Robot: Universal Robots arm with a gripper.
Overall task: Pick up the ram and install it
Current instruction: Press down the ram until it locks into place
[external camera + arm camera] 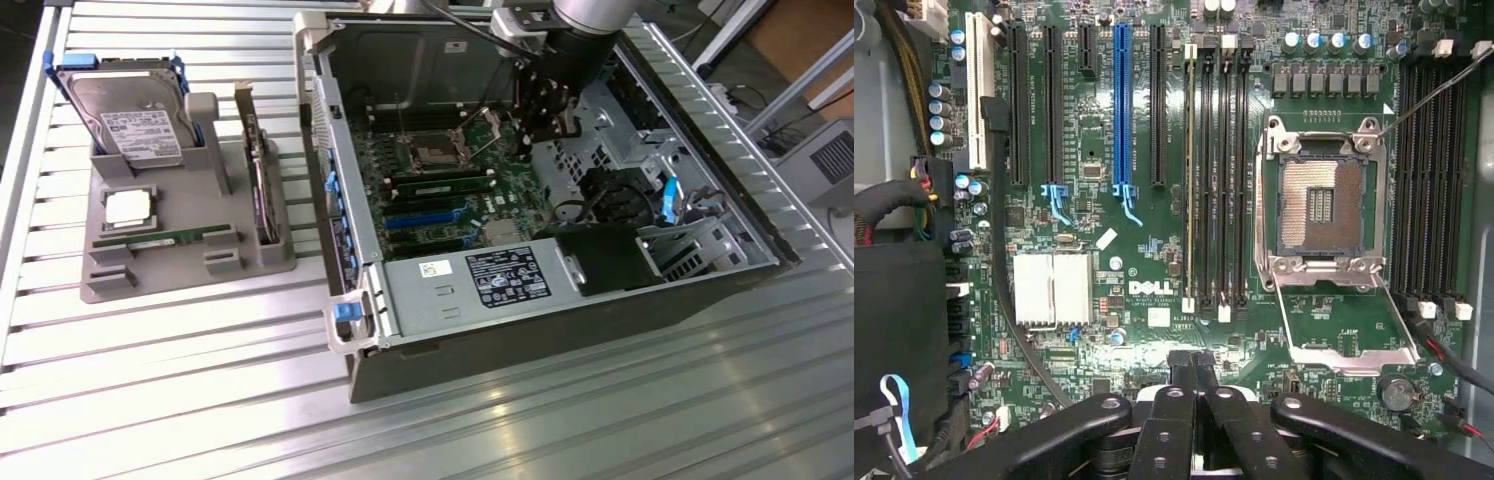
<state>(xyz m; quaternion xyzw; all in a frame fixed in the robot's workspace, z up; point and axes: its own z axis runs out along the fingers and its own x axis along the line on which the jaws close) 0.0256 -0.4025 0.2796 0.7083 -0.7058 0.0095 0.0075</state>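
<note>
The ram, a slim green stick, lies flat in the rear ram slot of the grey holder at the exterior view's left, outside the open computer case. My gripper hangs inside the case, over the motherboard near the empty CPU socket, far from that stick. In the wrist view the gripper is shut, its fingers pressed together with nothing between them. The memory slots run beside the socket; what looks like a green stick stands in one of them.
The holder also carries a hard drive, a square silver CPU and an upright expansion card. Inside the case are the power supply, black cables and drive bays. The case walls rise around the motherboard. The table top is slatted metal.
</note>
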